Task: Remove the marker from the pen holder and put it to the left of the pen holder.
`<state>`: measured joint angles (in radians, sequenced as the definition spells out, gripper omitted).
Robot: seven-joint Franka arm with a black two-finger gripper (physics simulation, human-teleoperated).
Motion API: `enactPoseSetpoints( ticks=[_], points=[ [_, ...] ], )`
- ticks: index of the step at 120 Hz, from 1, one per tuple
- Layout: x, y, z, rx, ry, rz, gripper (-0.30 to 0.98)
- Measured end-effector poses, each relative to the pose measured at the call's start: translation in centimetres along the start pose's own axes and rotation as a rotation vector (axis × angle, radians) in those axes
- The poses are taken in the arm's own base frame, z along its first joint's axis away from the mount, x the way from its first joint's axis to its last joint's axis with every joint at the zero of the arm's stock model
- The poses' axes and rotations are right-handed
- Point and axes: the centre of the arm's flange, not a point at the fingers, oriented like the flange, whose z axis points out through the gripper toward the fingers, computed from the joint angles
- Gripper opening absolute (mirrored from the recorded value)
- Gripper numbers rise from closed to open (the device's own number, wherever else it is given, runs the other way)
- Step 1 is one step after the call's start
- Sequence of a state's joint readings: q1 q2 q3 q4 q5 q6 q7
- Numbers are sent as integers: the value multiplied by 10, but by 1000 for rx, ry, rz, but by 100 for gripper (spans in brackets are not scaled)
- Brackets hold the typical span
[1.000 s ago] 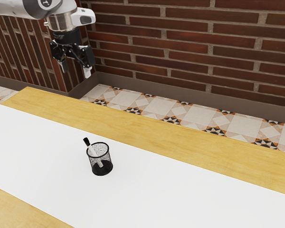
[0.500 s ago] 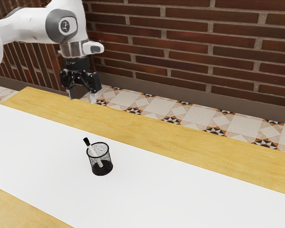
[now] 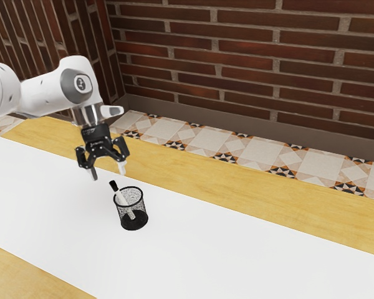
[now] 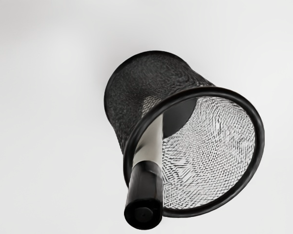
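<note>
Inside the pen holder point(image 3: 141, 207): that's where the marker point(image 4: 148, 168) is, tilted across the rim, black cap point(image 4: 144, 195) poking out the top
Pen holder: upright on the white sheet point(image 3: 237, 249), mesh sides, black base
Gripper point(image 3: 108, 175): from my end I've got it pointing down, just past the cap toward the exterior view's left, not touching anything
Jaws: spread apart, nothing pinched between them
Table point(image 3: 206, 174): yellowish wood, sheet laid along it
Backdrop: brick wall point(image 3: 237, 50), patterned floor tiles point(image 3: 199, 134)
</note>
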<state>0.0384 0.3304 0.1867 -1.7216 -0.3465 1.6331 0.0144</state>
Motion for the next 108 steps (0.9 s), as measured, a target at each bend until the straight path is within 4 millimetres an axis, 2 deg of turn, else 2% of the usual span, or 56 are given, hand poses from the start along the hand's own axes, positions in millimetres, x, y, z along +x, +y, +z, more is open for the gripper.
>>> enactPoseSetpoints(
  ticks=[16,21,32,40,50,90,108],
  points=[
    [8,0,29,-60,58,-19,69],
    [5,-3,33,-61,95,-20,69],
    [-6,-6,23,-67,193,-11,69],
    [-21,-10,20,-74,259,-9,69],
    [-28,-9,33,-75,309,-5,69],
    [-27,-25,52,-97,426,-22,69],
    [-29,-46,48,-102,377,-17,69]
  ],
)
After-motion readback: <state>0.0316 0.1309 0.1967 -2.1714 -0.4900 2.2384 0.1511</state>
